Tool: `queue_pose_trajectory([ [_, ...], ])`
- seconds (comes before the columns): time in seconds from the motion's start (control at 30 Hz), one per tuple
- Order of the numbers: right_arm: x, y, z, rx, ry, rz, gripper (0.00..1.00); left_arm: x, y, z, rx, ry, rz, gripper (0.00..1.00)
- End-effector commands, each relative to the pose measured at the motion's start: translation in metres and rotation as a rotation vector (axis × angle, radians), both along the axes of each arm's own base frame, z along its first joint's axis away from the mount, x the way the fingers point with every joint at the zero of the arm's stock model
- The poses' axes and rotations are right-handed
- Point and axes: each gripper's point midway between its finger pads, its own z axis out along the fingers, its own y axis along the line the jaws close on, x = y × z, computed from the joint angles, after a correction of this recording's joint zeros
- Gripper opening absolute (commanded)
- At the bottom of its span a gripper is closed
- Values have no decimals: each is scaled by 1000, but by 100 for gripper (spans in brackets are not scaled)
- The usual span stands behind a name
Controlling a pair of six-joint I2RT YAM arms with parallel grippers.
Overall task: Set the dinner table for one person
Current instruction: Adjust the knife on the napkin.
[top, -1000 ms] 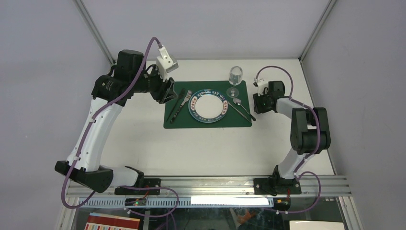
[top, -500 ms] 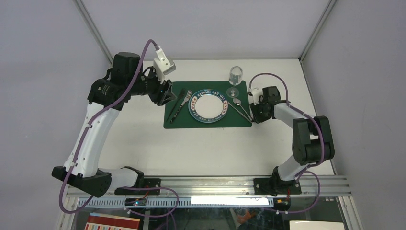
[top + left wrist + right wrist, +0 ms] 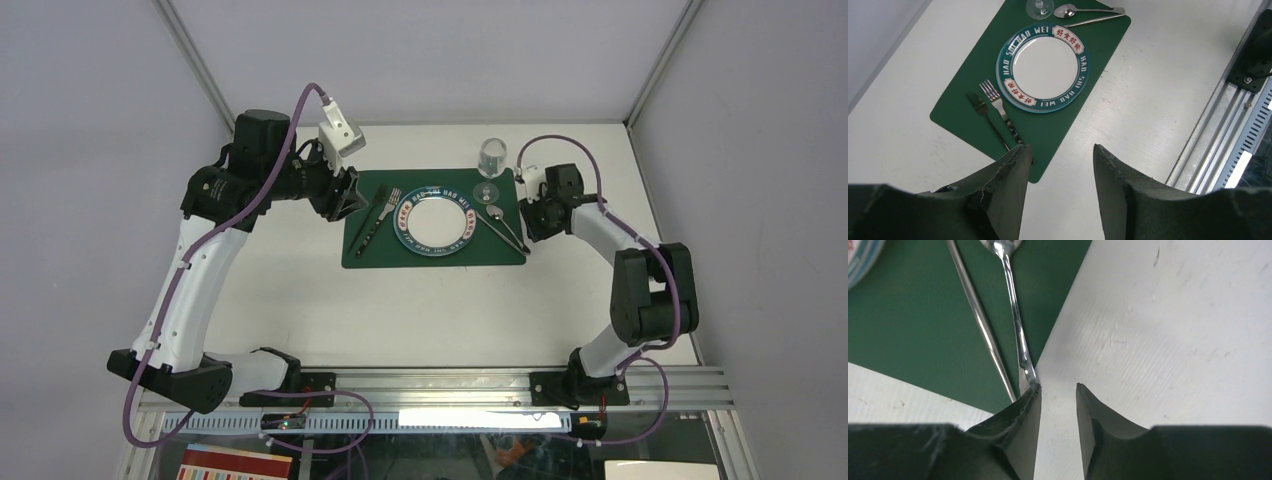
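On the white dinner table (image 3: 420,310) lies a green placemat (image 3: 440,255) with a teal-rimmed plate (image 3: 433,222) at its centre. Two forks (image 3: 383,208) lie left of the plate. A knife (image 3: 503,231) and a spoon (image 3: 495,213) lie to its right, and a stemmed glass (image 3: 492,155) stands at the mat's far right corner. My left gripper (image 3: 340,196) hovers open over the mat's left edge, empty (image 3: 1059,147). My right gripper (image 3: 527,215) stands partly open and low at the mat's right edge (image 3: 1058,386). One of its fingers hovers above the tip of the spoon handle (image 3: 1020,347), beside the knife (image 3: 979,317).
An aluminium rail (image 3: 430,385) with both arm bases runs along the near table edge, also in the left wrist view (image 3: 1243,115). Grey walls and slanted frame posts (image 3: 200,70) close in the back corners.
My right gripper has risen a little by the spoon handle's end. The left arm has drawn slightly left. The tableware has not moved.
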Motion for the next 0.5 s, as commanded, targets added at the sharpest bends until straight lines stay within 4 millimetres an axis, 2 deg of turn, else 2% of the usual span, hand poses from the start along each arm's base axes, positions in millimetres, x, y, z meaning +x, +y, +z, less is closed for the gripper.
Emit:
queue_pose_trajectory([
  [0.0,14,20,5,0,-27,43,35,0,0,21,-35,-83,-11,51],
  [0.17,15,36,-9,-38,-17,67,34,0,0,19,-34,-78,-14,51],
  [0.47,30,41,-11,-79,-49,50,32,-2,2,20,-34,-88,-11,52],
])
